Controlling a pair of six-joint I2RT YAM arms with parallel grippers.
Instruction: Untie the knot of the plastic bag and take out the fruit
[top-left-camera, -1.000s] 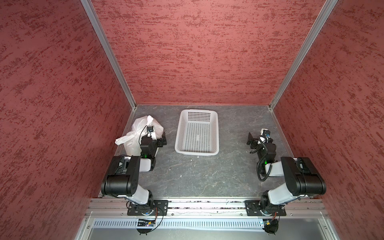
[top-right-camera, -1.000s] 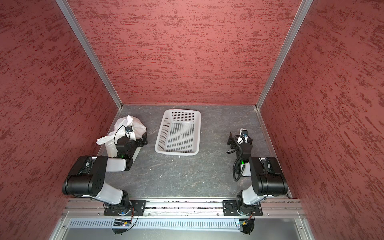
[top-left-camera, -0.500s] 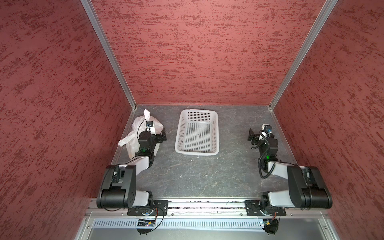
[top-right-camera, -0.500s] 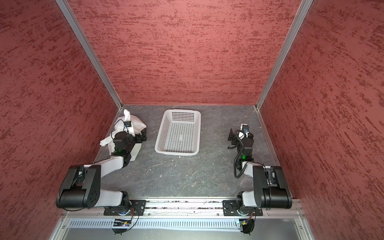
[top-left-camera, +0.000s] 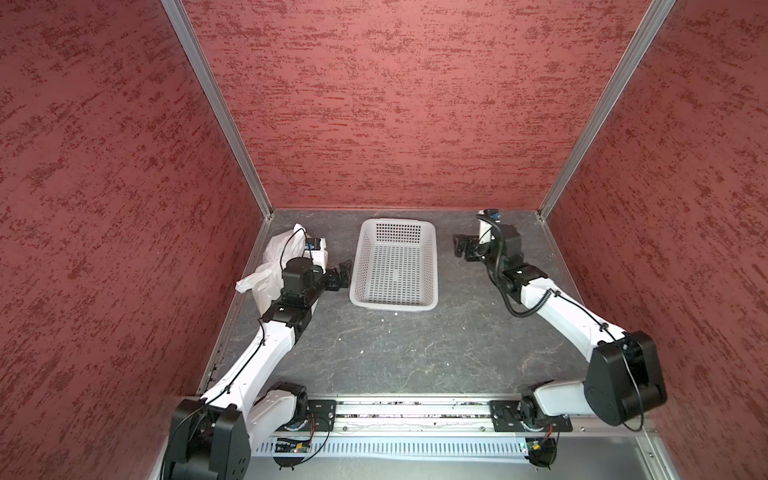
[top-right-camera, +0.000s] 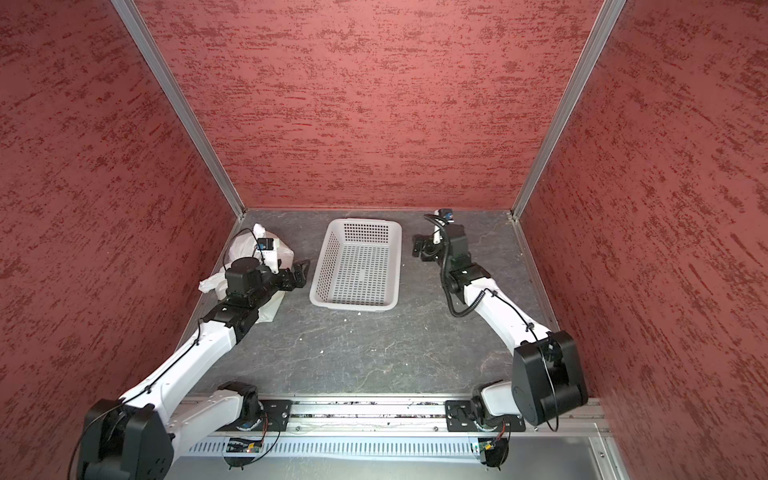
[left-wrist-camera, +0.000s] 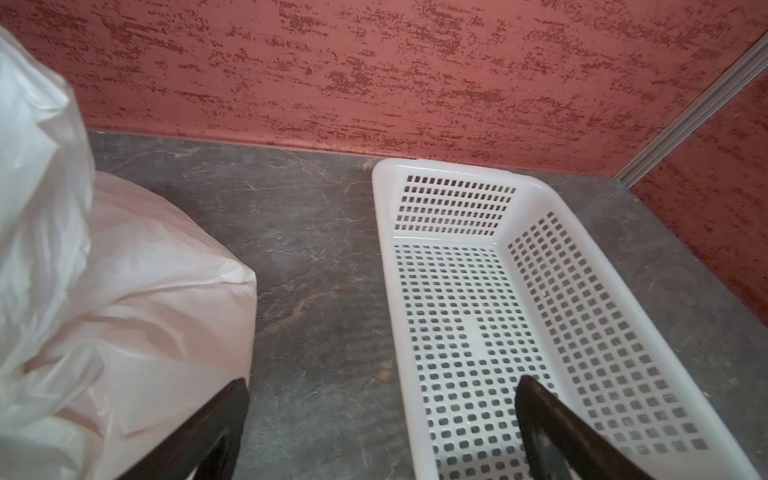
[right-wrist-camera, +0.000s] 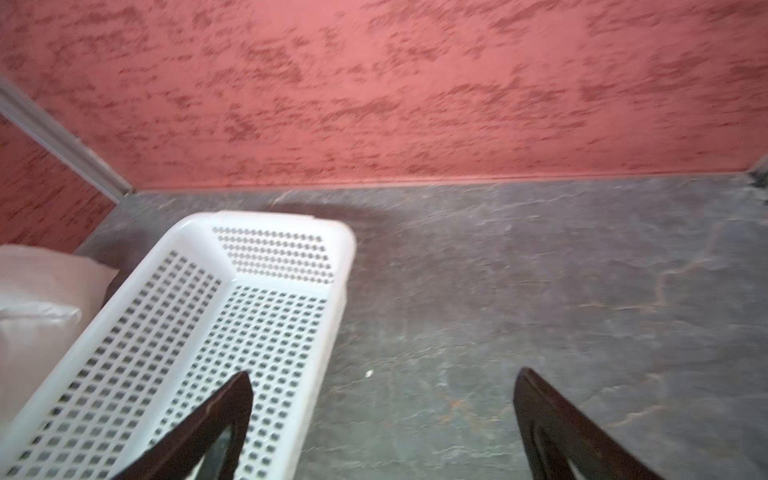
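both claws apart: left claw (top-left-camera: 343, 276), right claw (top-left-camera: 462, 248); grey veined tabletop (top-left-camera: 395, 353), red textured walls (top-left-camera: 395, 104).

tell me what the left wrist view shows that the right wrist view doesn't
Only the left wrist view: most of the crumpled plastic bag, a strip of table between it and the basket, and the open left hand. Only the right wrist view: the open right hand and a wide stretch of table on the basket's other side; just a corner of the bag. Both: the white basket with nothing in it, and the red back wall.
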